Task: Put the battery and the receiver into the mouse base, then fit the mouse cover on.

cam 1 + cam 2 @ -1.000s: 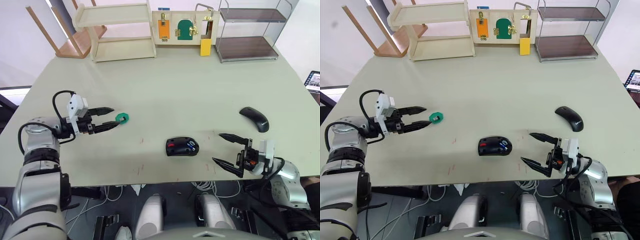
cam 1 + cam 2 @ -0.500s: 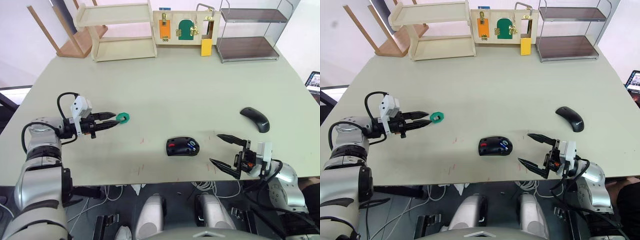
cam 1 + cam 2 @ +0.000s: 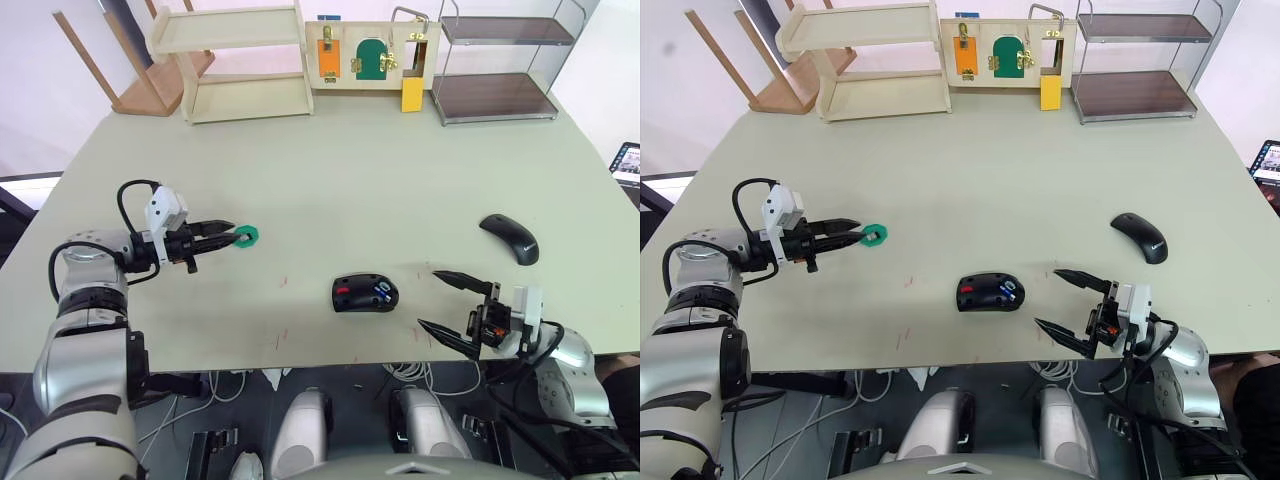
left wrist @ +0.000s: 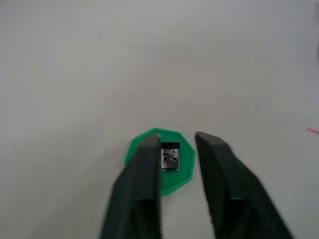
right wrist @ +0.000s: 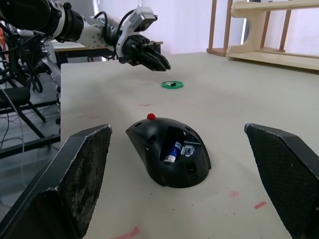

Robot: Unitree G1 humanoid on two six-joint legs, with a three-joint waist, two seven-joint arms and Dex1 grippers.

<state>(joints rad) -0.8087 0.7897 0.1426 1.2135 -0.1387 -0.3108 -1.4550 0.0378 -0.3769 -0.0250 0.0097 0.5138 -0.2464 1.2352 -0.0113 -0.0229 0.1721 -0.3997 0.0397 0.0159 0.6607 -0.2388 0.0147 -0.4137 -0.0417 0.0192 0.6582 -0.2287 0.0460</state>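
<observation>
The mouse base lies near the table's front middle, red patch to the left, with the blue battery lying in its open compartment. The tiny dark receiver rests on a flat green disc at the left. My left gripper reaches over the disc, open only narrowly, one finger on each side of the receiver. The mouse cover lies alone at the right. My right gripper hangs wide open at the front edge, right of the base and holding nothing.
Along the far edge stand a wooden shelf, a board with latches and small doors and a wire rack. A wooden chair is beyond the far left corner. A phone shows at the right edge.
My left gripper has moved right onto the green disc and its fingers have narrowed around the receiver. My right gripper has stayed almost in place at the table's front edge, still wide open.
</observation>
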